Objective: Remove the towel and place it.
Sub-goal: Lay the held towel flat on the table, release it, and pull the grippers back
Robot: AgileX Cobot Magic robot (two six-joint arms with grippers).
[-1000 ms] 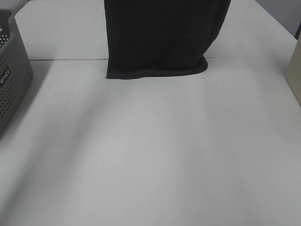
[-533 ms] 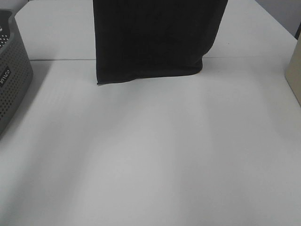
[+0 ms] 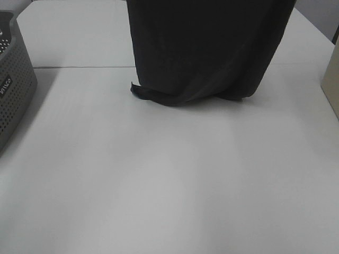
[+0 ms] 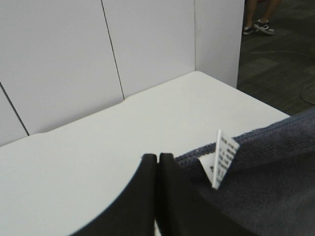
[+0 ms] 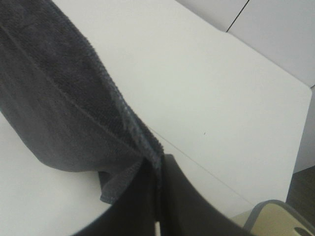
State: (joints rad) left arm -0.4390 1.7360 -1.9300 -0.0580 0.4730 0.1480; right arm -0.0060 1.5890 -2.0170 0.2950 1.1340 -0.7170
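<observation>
1. My left pincer [image 4: 157,158] is fully closed, its two black fingers pressed flat against each other. The hemmed edge of the towel [image 4: 266,172] runs into them, so I hold the cloth by that edge.
2. Just beside this pincer, on the towel's side of it, a small white label [image 4: 224,156] stands up from the hem.
3. My right pincer [image 5: 158,166] is closed just as tightly. The towel's thick hem leads straight in between its fingertips, so it grips the cloth too.
4. The towel hangs down from both pincers as one broad, nearly black sheet spread between them. In the high view both pincers sit above the top of the picture, out of sight.
5. Below the pincers, the towel's lower edge reaches the white bench [image 3: 159,180] and looks to rest on it, slightly bunched. The bottom corner on my left pincer's side curls outward in a small flap.
6. A grey perforated basket [image 3: 13,79] stands on the bench far out on my left pincer's side, well apart from the towel.
7. A pale beige object [image 3: 331,79] sits far out on my right pincer's side, also apart from the towel. I cannot tell what it is.
8. Beyond my left pincer, past the far edge of the bench, stand white wall panels [image 4: 64,59].
</observation>
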